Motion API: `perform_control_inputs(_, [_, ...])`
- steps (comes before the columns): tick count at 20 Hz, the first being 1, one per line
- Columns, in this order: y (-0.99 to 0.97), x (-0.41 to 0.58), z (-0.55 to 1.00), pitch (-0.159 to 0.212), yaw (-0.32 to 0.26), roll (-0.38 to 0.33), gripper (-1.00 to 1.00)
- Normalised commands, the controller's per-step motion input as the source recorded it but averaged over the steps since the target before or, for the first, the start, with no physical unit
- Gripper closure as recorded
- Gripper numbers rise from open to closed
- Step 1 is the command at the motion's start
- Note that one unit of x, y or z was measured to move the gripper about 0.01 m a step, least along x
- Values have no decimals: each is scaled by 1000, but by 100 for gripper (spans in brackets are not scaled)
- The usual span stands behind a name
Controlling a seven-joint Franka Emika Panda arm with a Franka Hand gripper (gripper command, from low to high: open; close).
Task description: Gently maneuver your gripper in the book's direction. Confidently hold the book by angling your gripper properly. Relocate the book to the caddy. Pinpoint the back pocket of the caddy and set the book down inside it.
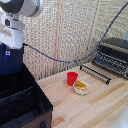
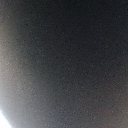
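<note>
1. You are in the carry-and-place step: the gripper (image 1: 11,39) sits at the upper left of the exterior view, above the caddy (image 1: 30,107), which fills the lower left corner.
2. The book (image 1: 10,61) hangs as a dark blue slab just below the white hand, upright, its lower edge near or just inside the caddy's top; you cannot see exactly where it ends.
3. The fingers are hidden behind the hand and book, so you cannot tell from the pictures whether the jaws are clamped or apart; by its position the book looks held.
4. The wrist view is only dark blur with a pale patch at its edge, so it gives you nothing to aim by.
5. Inside the caddy a divider (image 1: 17,95) runs across; which side is the narrower back pocket is hard to judge from this angle.
6. Next move, as a judgement: release the book now, into the caddy.
7. The red cup (image 1: 72,78), the bowl (image 1: 81,87) and the toaster oven (image 1: 114,56) sit right of centre, well apart from the caddy.
</note>
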Motion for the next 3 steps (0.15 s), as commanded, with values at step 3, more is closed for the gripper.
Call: perform_control_inputs(3, [-344,70,259,97,20,44,-100])
